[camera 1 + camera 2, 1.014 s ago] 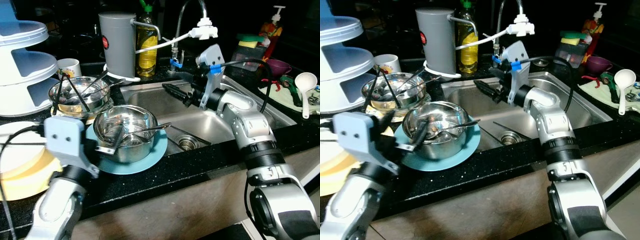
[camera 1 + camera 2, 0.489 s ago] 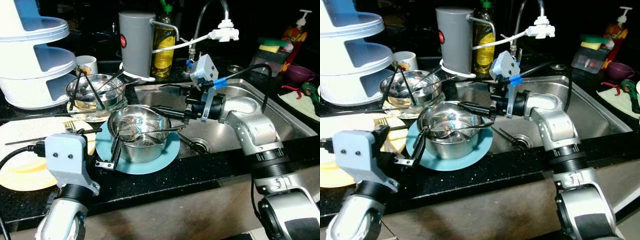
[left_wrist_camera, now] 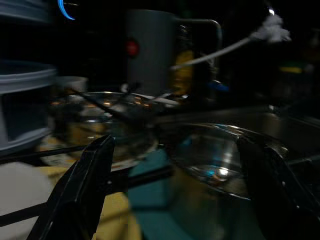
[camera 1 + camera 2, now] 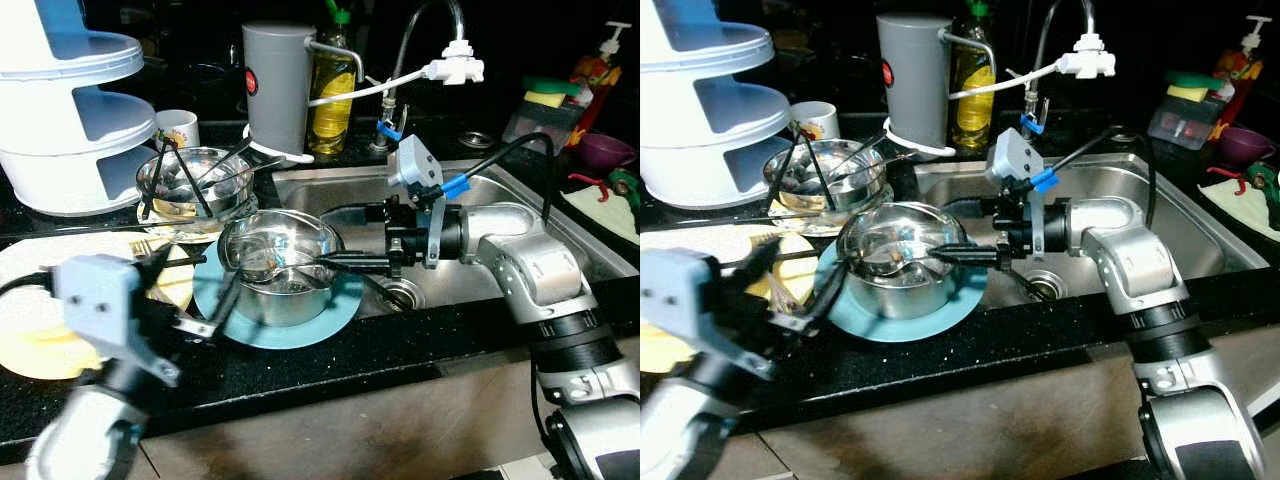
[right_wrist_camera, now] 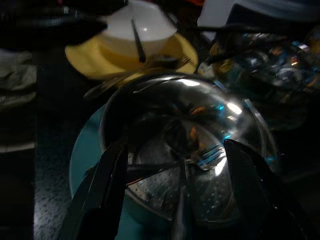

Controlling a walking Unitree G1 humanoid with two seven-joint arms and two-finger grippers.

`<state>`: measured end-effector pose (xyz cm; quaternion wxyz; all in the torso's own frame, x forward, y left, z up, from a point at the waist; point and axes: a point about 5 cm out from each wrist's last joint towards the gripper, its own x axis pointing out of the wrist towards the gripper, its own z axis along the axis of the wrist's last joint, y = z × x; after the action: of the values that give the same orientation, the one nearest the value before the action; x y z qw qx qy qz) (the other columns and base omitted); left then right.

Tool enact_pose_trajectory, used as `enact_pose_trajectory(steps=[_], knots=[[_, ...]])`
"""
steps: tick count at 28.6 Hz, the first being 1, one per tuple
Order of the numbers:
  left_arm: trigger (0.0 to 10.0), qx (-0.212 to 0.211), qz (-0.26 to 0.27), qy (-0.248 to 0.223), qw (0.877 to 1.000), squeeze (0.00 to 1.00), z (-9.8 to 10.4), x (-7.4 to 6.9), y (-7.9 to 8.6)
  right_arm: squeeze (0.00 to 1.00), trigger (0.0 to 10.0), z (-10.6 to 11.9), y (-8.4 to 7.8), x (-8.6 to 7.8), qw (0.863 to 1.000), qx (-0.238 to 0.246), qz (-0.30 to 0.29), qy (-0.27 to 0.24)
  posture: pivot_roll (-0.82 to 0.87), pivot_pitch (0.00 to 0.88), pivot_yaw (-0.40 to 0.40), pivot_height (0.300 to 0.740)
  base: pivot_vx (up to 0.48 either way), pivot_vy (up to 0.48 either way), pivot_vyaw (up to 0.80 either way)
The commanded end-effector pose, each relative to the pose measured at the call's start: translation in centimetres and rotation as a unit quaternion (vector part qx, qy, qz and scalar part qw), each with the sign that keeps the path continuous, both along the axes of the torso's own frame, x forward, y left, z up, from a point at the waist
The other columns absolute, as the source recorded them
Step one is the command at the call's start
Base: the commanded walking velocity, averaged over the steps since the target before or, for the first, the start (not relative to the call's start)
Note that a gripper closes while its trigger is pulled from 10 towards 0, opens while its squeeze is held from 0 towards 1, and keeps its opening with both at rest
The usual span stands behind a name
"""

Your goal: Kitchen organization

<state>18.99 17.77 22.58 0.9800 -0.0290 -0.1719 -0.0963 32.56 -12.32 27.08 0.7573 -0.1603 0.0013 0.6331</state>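
A steel bowl [image 4: 280,270] sits on a blue plate [image 4: 330,310] at the counter's front, beside the sink. A fork [image 5: 207,154] and another thin utensil lie inside it, one handle sticking out over the right rim. My right gripper [image 4: 324,238] reaches in from the sink side, open, its fingers spread at the bowl's right rim with the handle between them in the right wrist view. My left gripper [image 4: 200,272] hovers open just left of the bowl, over the plate's edge. In the left wrist view the bowl [image 3: 220,160] lies ahead between the wide-spread fingers.
A second steel bowl [image 4: 190,185] with utensils stands behind. A white tiered rack [image 4: 70,110], mug [image 4: 178,127], grey canister [image 4: 278,85] and yellow bottle [image 4: 330,90] line the back. A yellow plate [image 4: 40,340] lies left. The sink [image 4: 480,195] and faucet [image 4: 430,40] are right.
The camera has shifted. My right gripper has swung from above the sink over to the bowl's right rim. My left arm has moved and is now blurred.
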Motion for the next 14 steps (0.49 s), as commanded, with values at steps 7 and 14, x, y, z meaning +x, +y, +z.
enact_pose_trajectory(steps=[7, 14], knots=[[10.0, -0.007, -0.106, 0.027, 0.994, 0.00, -0.7, -2.8, 1.3, 0.00, 10.0, -0.1, 0.3, -0.5, 0.999, -0.031, 0.005, 0.020, 0.11, 0.000, -0.080, 0.740, 0.000, 0.000, 0.00], [10.0, -0.002, -0.164, 0.065, 0.984, 0.00, -1.8, -4.1, 0.7, 0.00, 10.0, 0.1, 1.3, 0.2, 0.999, -0.033, -0.025, 0.028, 0.11, 0.000, -0.087, 0.740, 0.000, 0.000, 0.00]])
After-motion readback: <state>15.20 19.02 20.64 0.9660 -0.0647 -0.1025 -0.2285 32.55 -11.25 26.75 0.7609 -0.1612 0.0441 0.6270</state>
